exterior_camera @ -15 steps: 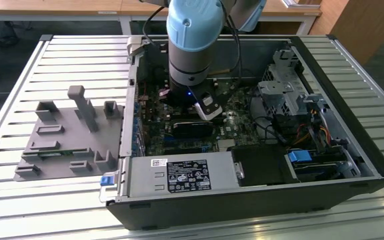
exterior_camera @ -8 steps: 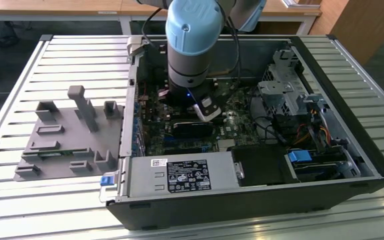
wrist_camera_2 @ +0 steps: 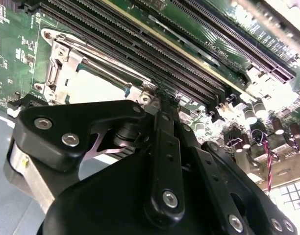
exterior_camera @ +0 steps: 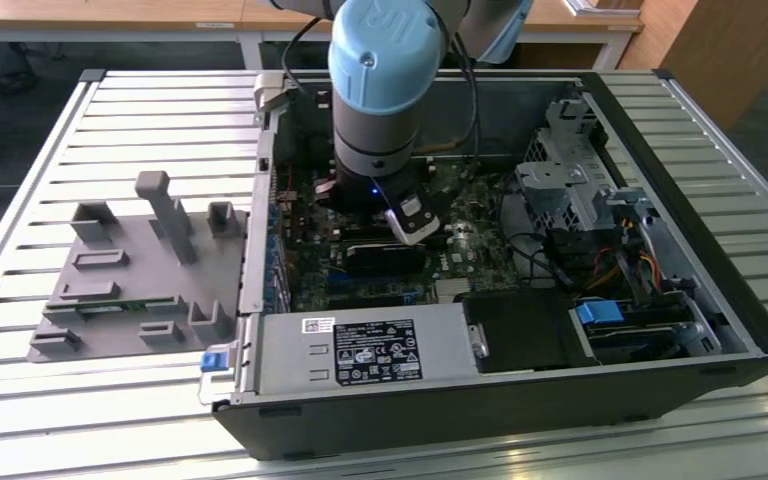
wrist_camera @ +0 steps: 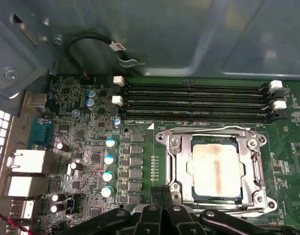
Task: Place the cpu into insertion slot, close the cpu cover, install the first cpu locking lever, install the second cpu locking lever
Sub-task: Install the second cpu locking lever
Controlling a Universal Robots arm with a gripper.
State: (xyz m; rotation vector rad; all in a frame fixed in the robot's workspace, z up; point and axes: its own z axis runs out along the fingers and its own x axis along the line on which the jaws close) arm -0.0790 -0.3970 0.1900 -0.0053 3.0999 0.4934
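The cpu (wrist_camera: 216, 169), a dull silver square, lies in the insertion slot (wrist_camera: 260, 198) on the green board. The cpu cover (wrist_camera: 177, 161), a silvery frame with a square opening, lies flat over it. A thin wire locking lever (wrist_camera: 209, 129) runs along the slot's side nearest the long memory slots. My gripper (wrist_camera: 162, 193) is shut, with its black fingers together at the slot's edge opposite that lever. In the second wrist view the gripper (wrist_camera_2: 157, 95) touches down at a corner of the cover (wrist_camera_2: 66, 63), next to the bright cpu (wrist_camera_2: 93, 88). In the exterior view the gripper (exterior_camera: 411, 225) reaches down inside the open computer case (exterior_camera: 704, 330).
Long black memory slots (wrist_camera: 194, 100) run beside the socket. Blue-topped capacitors (wrist_camera: 109, 159) and rear ports (wrist_camera: 25, 161) stand to one side. The case holds a power supply (exterior_camera: 364, 350) and drive bays (exterior_camera: 571, 190). A grey fixture (exterior_camera: 131, 270) sits at the exterior view's left.
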